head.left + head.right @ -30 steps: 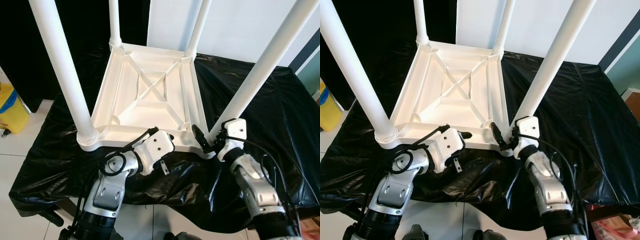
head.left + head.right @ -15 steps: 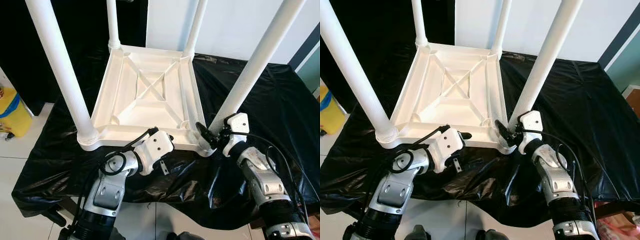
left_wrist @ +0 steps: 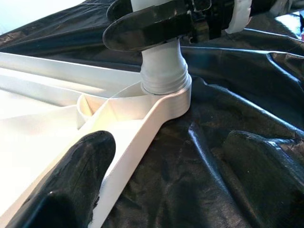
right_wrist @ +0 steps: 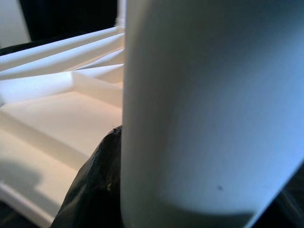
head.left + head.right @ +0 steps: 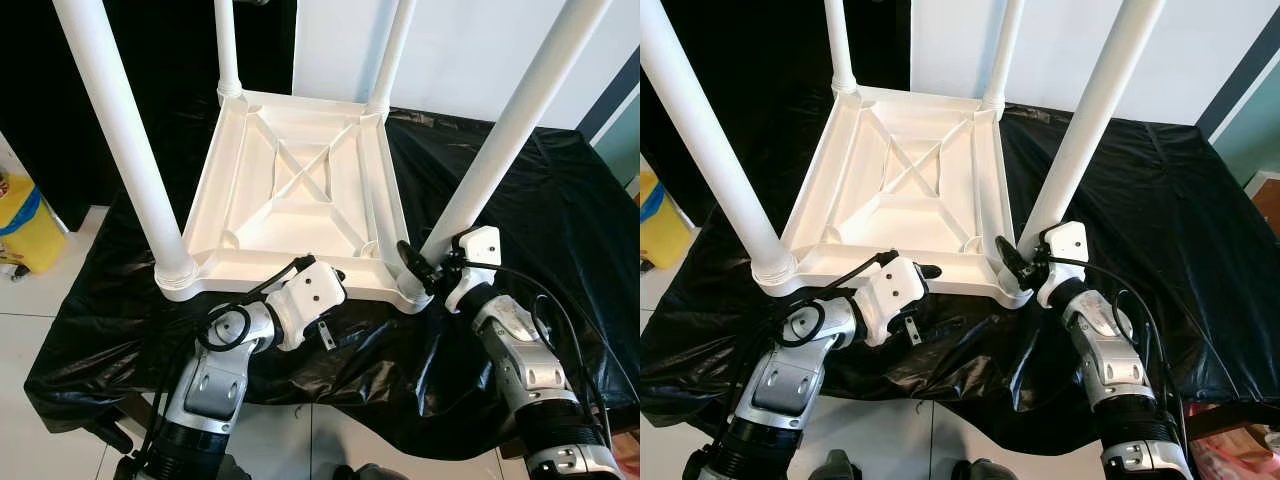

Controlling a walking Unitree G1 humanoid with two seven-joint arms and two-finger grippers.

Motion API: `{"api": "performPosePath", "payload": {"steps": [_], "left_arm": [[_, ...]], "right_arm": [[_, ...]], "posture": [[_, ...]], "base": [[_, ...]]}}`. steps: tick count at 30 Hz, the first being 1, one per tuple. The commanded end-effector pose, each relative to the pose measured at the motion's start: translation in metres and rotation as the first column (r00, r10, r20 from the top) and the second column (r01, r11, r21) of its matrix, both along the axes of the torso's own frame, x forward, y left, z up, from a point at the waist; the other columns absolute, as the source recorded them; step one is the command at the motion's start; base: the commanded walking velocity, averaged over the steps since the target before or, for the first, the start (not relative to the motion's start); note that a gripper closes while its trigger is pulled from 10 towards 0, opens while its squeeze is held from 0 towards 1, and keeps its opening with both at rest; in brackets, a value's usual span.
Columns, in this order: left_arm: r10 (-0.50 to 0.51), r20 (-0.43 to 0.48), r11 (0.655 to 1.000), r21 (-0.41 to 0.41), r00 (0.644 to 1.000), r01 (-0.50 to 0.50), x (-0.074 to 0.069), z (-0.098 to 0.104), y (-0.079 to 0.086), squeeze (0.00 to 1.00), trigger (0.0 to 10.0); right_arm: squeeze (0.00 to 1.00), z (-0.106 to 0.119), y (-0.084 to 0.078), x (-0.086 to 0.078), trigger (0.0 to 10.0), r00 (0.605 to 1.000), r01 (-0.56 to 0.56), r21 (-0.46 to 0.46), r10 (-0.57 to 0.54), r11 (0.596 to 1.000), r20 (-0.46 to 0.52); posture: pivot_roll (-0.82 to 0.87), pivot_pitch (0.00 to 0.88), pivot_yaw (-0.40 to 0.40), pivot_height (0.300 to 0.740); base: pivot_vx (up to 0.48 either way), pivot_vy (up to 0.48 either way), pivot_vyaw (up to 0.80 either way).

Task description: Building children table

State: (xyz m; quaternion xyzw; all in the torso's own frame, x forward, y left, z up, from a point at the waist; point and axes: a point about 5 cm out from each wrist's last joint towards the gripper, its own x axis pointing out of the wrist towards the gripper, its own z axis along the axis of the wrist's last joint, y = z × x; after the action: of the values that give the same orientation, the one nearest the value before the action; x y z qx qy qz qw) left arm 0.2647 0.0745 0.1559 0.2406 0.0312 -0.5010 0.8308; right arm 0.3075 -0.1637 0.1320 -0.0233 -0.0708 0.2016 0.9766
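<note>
Two claws work the near edge of the upturned children table on the black-draped desk: left claw spread wide astride its rim, right claw clamped round the near-right leg. Overtwisting could cross-thread that leg or drag the table deskward.

We see a plain white table top lying upside down, its underside ribbed in a white cross, with four white legs rising from its corners. It rests on a glossy black sheet with pale highlights along the creases. Our arms are silver; the left gripper and right gripper have black fingers and white housings. At far left stands a yellow bin with a blue band. The floor is pale tile, the far wall whitish.
</note>
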Motion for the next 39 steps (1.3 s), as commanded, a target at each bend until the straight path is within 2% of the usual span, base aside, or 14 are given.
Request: {"api": "performPosePath", "payload": {"steps": [1, 7, 11, 15, 17, 21, 39], "left_arm": [[0.108, 0.049, 0.994, -0.037, 0.993, -0.106, 0.004, 0.001, -0.002, 0.00, 10.0], [0.107, 0.051, 0.994, -0.039, 0.993, -0.105, 0.005, 0.001, -0.003, 0.00, 10.0], [0.109, 0.054, 0.993, -0.043, 0.993, -0.106, 0.006, 0.002, -0.002, 0.00, 10.0], [0.109, 0.055, 0.993, -0.044, 0.992, -0.107, 0.006, 0.002, -0.002, 0.00, 10.0], [0.112, 0.058, 0.993, -0.047, 0.992, -0.109, 0.007, 0.002, -0.002, 0.00, 10.0], [0.113, 0.058, 0.993, -0.048, 0.992, -0.110, 0.007, 0.002, -0.002, 0.00, 10.0], [0.120, 0.059, 0.992, -0.052, 0.991, -0.117, 0.007, 0.003, -0.001, 0.00, 10.0]], "right_arm": [[0.00, -0.012, -0.003, -0.003, 10.0, 0.996, 0.075, -0.013, -0.076, 0.997, -0.056], [0.00, -0.014, -0.002, -0.004, 10.0, 0.991, 0.123, -0.010, -0.123, 0.992, -0.061], [0.00, -0.017, 0.006, -0.011, 10.0, 0.969, 0.238, 0.024, -0.235, 0.971, -0.072], [0.00, -0.017, 0.008, -0.013, 10.0, 0.962, 0.264, 0.031, -0.261, 0.964, -0.076], [0.00, -0.018, 0.013, -0.016, 10.0, 0.937, 0.342, 0.054, -0.337, 0.938, -0.088], [0.00, -0.018, 0.018, -0.018, 10.0, 0.922, 0.382, 0.066, -0.375, 0.922, -0.091], [0.00, -0.014, 0.021, -0.022, 10.0, 0.927, 0.374, 0.087, -0.367, 0.923, -0.080]], "posture": [[0.18, 0.059, -0.135, 0.740], [0.18, 0.057, -0.136, 0.740], [0.17, 0.050, -0.139, 0.740], [0.17, 0.050, -0.139, 0.740], [0.17, 0.049, -0.141, 0.740], [0.17, 0.050, -0.142, 0.740], [0.16, 0.060, -0.144, 0.740]], "base": [[0.000, 0.000, 0.00], [0.000, 0.000, 0.00], [0.000, 0.000, 0.00], [0.000, 0.000, 0.00], [0.000, 0.000, 0.00], [0.000, 0.000, 0.00], [0.000, 0.000, 0.00]]}}
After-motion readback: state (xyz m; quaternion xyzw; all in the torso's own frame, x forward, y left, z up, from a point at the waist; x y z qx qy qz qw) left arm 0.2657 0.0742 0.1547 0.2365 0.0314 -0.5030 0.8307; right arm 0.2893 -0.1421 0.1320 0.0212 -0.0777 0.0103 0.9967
